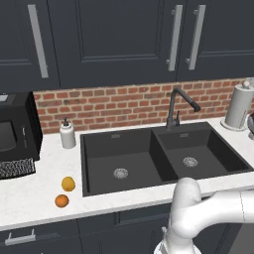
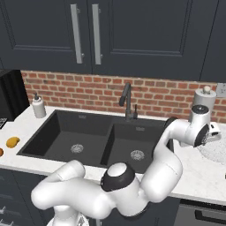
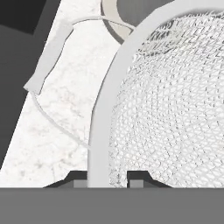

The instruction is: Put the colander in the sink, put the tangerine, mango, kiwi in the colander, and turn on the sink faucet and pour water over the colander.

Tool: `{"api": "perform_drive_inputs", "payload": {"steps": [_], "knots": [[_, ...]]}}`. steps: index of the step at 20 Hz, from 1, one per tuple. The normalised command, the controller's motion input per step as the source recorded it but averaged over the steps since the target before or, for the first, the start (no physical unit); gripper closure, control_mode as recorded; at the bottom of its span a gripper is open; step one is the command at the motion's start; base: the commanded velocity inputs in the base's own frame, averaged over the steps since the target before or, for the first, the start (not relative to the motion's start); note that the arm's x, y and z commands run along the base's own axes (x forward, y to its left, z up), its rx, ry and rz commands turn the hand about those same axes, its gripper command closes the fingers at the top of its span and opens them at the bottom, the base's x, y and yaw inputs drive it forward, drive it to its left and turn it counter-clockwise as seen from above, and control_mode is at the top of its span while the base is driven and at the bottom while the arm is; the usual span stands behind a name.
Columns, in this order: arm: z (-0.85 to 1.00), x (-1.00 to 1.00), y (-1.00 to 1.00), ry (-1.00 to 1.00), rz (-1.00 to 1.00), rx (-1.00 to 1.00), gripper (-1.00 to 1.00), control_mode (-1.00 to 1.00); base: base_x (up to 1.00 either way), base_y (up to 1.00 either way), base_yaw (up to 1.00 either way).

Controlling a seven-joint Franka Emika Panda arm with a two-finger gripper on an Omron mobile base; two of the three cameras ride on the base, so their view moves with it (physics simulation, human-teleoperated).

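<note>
The colander (image 2: 217, 152), a white speckled bowl, sits on the marble counter right of the sink (image 1: 99, 144). My gripper (image 2: 211, 132) is at its left rim. In the hand view the gripper (image 3: 107, 179) is shut on the colander (image 3: 175, 109), a finger tip on each side of the rim, and a small rim handle (image 3: 48, 57) juts out to the left. The tangerine (image 1: 61, 201) and the paler mango (image 1: 68, 184) lie on the counter left of the sink. The faucet (image 1: 178, 106) stands behind the basins; water is out of view.
A paper towel roll (image 1: 239, 106) stands just behind the colander's spot. A soap dispenser (image 1: 67, 134) and a black microwave (image 1: 15, 134) stand on the left counter. Both black basins hold nothing but their silver drains.
</note>
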Motion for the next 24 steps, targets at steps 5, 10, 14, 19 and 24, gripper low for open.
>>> {"api": "perform_drive_inputs", "payload": {"steps": [5, 10, 14, 19, 24], "knots": [[0.0, -0.41, 0.42, 0.0, 0.13, 0.0, 1.0, -1.0, 0.0, 0.0, 0.0], [0.0, -0.57, 0.78, 0.0, 0.25, 0.0, 1.0, -1.0, 0.0, 0.0, 0.0], [0.08, -0.42, 0.96, 0.0, 0.35, 0.0, 1.0, -1.0, 0.0, 0.0, 0.0], [0.07, -0.14, 0.97, 0.0, 0.36, 0.0, 1.0, -1.0, 0.0, 0.0, 0.0], [0.0, 0.0, 0.63, 0.0, 0.33, 0.0, 1.0, -1.0, 0.0, 0.0, 0.0]]}}
